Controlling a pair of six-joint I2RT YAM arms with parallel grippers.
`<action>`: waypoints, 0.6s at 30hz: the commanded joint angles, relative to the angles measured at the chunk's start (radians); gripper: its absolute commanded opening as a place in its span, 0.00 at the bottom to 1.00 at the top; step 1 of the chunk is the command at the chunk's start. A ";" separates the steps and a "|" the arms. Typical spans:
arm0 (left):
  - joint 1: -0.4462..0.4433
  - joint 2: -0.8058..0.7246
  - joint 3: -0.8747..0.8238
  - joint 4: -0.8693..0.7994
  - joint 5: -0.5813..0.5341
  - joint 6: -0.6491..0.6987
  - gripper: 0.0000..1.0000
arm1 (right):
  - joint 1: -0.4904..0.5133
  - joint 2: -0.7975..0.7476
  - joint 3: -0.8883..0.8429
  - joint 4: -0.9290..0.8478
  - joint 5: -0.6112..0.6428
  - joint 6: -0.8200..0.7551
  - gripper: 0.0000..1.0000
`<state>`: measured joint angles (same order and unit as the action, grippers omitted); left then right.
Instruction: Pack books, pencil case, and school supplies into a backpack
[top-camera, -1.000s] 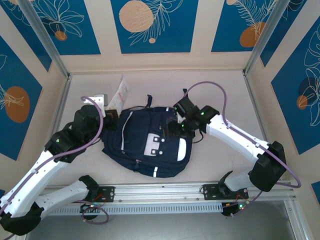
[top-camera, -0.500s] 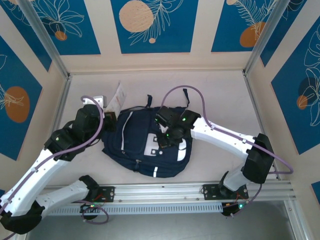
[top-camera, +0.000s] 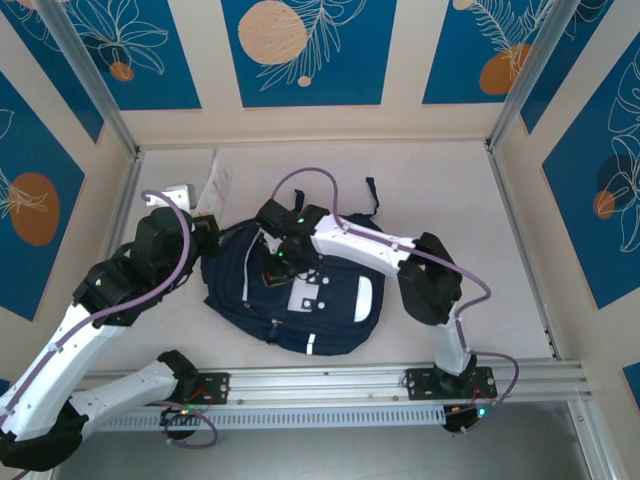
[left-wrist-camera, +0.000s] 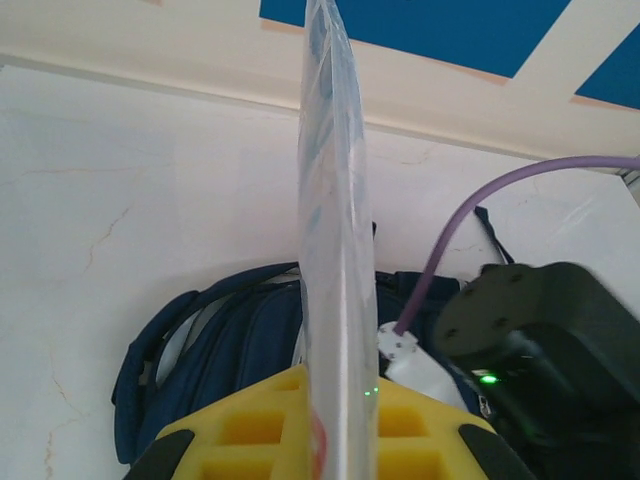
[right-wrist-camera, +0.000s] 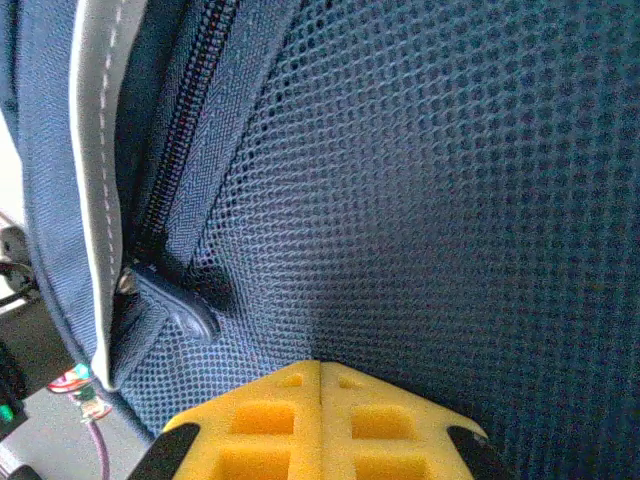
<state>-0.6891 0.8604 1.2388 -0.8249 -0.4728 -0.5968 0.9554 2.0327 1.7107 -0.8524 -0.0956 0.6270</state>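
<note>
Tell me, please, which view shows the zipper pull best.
Right wrist view: the zipper pull is close and sharp. The top and left wrist views show the backpack, the pull too small to tell.

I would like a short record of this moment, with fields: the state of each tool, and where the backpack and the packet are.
left tool: shut on the packet, which stands upright on its edge
packet place: near the far left corner of the backpack, not inside it
right tool: shut, pads together, against the backpack's mesh fabric
zipper pull: close beside the right tool
backpack: lies flat on the table
</note>
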 joint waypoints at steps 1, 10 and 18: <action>0.009 -0.010 0.029 0.009 -0.010 0.001 0.00 | -0.020 0.011 -0.058 -0.099 0.020 -0.018 0.00; 0.009 -0.010 0.009 0.006 -0.001 0.005 0.00 | -0.132 -0.183 -0.415 -0.226 0.247 0.115 0.00; 0.009 0.062 0.002 0.000 0.120 -0.027 0.00 | -0.224 -0.406 -0.521 -0.203 0.182 0.004 0.00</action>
<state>-0.6891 0.9054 1.2388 -0.8284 -0.4126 -0.6014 0.7521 1.6367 1.2133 -0.9073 -0.0013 0.6891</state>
